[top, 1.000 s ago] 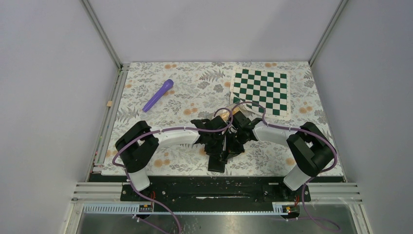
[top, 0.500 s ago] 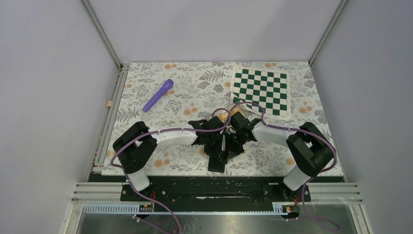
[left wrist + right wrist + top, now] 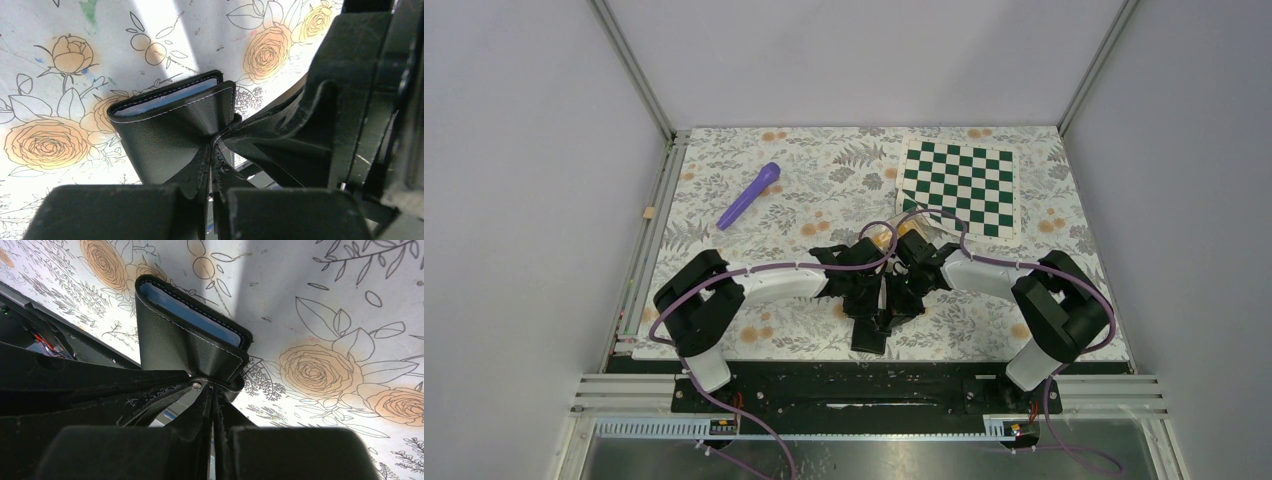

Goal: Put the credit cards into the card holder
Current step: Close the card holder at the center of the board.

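The black card holder (image 3: 869, 337) lies near the table's front edge, with its pale blue-grey lining showing at the fold. My left gripper (image 3: 876, 308) and right gripper (image 3: 896, 303) meet just above it. In the left wrist view my left gripper (image 3: 212, 146) is shut on a corner flap of the card holder (image 3: 165, 125). In the right wrist view my right gripper (image 3: 215, 386) is shut on the same flap of the card holder (image 3: 175, 340). An orange-yellow bit of the credit cards (image 3: 879, 238) peeks out behind the arms, and the rest is hidden.
A purple pen-like stick (image 3: 749, 195) lies at the back left. A green-and-white chequered mat (image 3: 959, 187) lies at the back right. The black front rail (image 3: 864, 390) runs just below the card holder. Cables loop over both arms.
The left arm's elbow has drifted slightly left. The left gripper has closed and the right gripper stays shut on the card holder, which has not visibly moved.
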Robot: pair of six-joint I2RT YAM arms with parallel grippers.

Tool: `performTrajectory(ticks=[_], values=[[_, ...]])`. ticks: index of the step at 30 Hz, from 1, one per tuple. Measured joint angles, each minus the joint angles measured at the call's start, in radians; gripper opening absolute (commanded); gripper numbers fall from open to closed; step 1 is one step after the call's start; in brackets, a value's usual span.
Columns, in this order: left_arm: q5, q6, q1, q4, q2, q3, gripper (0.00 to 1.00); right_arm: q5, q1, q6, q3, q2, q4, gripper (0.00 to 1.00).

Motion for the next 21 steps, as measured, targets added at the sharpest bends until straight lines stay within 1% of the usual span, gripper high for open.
performTrajectory(ticks=[12,13,15,18,20,21], values=[[-0.009,0.014,0.0,-0.02,-0.008,0.004,0.0,-0.004,0.008,0.0,0.01,-0.008,0.002,0.04],[-0.011,0.014,0.0,-0.023,-0.01,0.004,0.01,-0.004,0.009,0.0,0.01,-0.009,0.002,0.04],[-0.012,0.015,0.0,-0.026,-0.012,0.004,0.09,-0.005,0.01,0.0,0.01,-0.01,0.002,0.04],[-0.016,0.018,0.0,-0.032,-0.013,0.004,0.14,-0.009,0.012,0.0,0.01,-0.01,0.003,0.04],[-0.019,0.018,0.0,-0.033,-0.013,0.003,0.13,-0.01,0.013,0.0,0.01,-0.01,0.005,0.04],[-0.019,0.017,0.0,-0.032,-0.013,0.003,0.11,-0.01,0.013,0.0,0.01,-0.01,0.006,0.05]])
